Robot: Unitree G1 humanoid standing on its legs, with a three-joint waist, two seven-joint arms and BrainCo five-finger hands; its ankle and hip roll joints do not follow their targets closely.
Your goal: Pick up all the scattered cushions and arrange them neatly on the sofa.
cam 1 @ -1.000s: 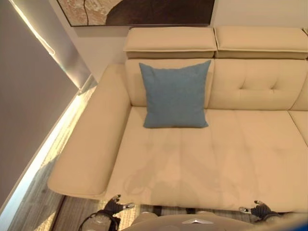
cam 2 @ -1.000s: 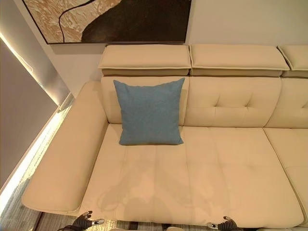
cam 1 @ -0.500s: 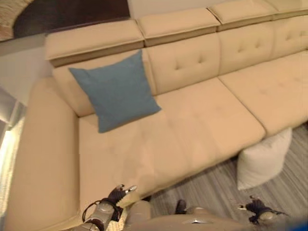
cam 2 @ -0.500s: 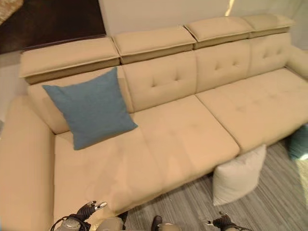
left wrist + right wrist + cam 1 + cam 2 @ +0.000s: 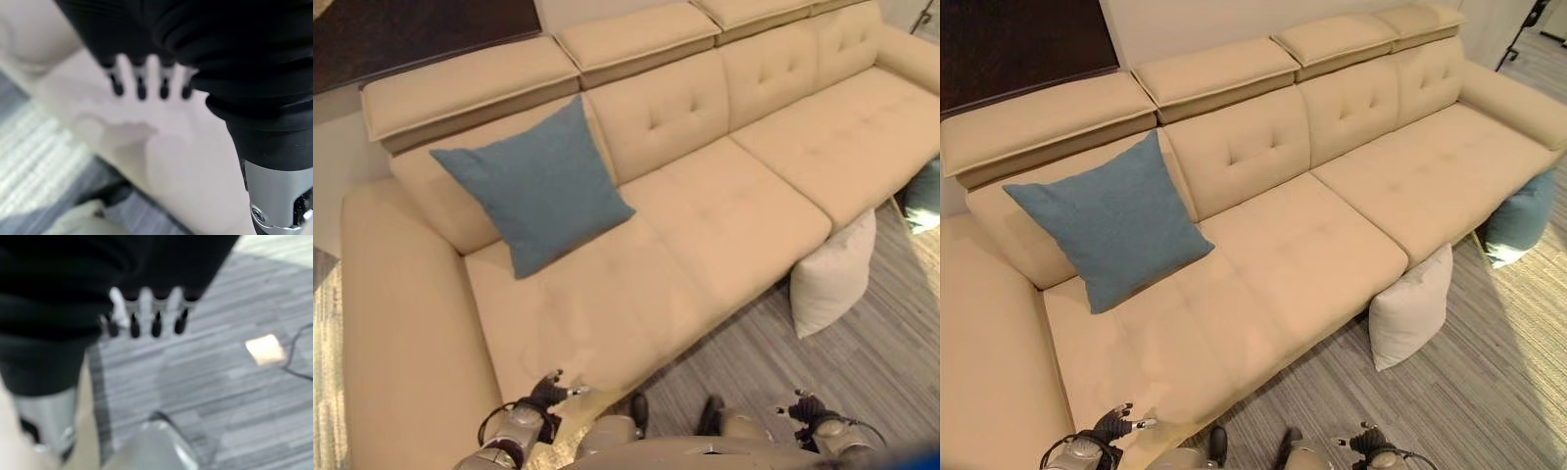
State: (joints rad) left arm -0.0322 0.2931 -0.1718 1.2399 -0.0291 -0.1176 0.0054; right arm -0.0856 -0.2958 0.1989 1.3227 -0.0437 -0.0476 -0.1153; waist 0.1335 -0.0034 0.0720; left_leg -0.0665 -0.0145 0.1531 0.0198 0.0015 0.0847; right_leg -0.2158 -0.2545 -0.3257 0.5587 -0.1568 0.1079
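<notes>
A blue cushion leans upright against the backrest at the left end of the long beige sofa. On the floor, a white cushion stands propped against the sofa's front edge. A teal cushion lies on the floor further right, partly behind the seat corner. My left hand hangs low over the sofa's front left edge, fingers straight and holding nothing. My right hand hangs low over the grey floor, fingers relaxed and empty. Its straight fingers show in the right wrist view.
Grey striped carpet lies in front of the sofa. The sofa's wide left armrest runs along the left. The middle and right seats hold nothing. A dark picture hangs on the wall behind.
The camera has swung to the right and the whole picture has shifted; the white and teal cushions on the floor have come into view. Both hands stay low and empty.
</notes>
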